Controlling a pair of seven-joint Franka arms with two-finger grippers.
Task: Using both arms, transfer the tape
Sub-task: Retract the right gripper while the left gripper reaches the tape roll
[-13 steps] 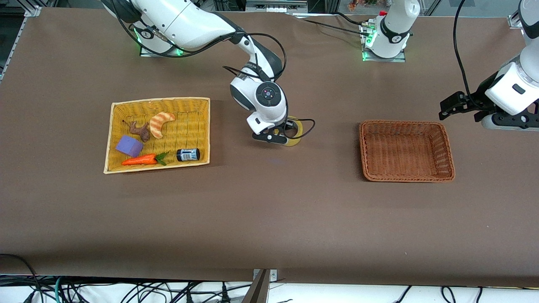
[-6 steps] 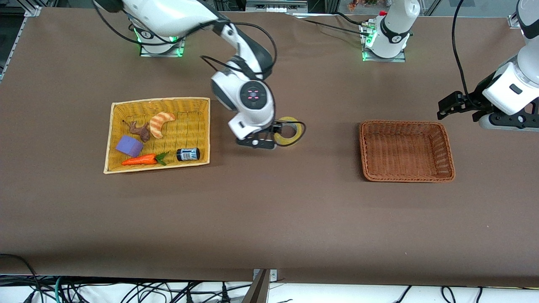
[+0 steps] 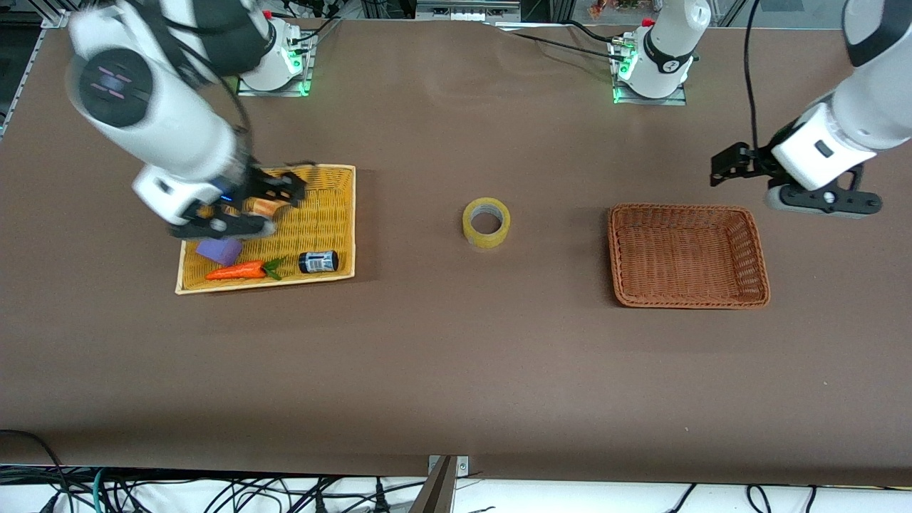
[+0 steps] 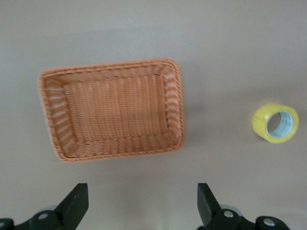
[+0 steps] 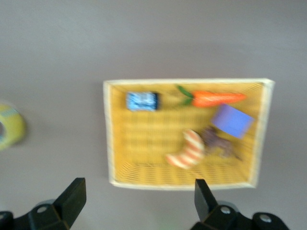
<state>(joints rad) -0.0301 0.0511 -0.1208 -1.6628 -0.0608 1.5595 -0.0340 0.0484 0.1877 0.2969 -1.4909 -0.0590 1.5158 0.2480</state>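
The tape (image 3: 486, 222), a yellowish roll with a wide hole, lies flat and alone on the brown table midway between the two baskets. It also shows in the left wrist view (image 4: 276, 123) and at the edge of the right wrist view (image 5: 9, 127). My right gripper (image 3: 280, 187) is open and empty, up in the air over the yellow basket (image 3: 342, 171); its own view shows the jaws wide apart (image 5: 139, 189). My left gripper (image 3: 730, 165) is open and empty (image 4: 141, 191), above the table beside the brown basket (image 3: 684, 208).
The yellow basket (image 5: 109, 134) holds a black jar (image 3: 318, 261), a carrot (image 3: 239, 271), a purple block (image 3: 219, 249), a striped croissant (image 5: 188, 151) and a small brown figure (image 5: 218, 141). The brown basket (image 4: 110, 67) holds nothing.
My right gripper has left the tape on the table, risen and swung away to over the yellow basket. My left gripper has shifted slightly toward the middle.
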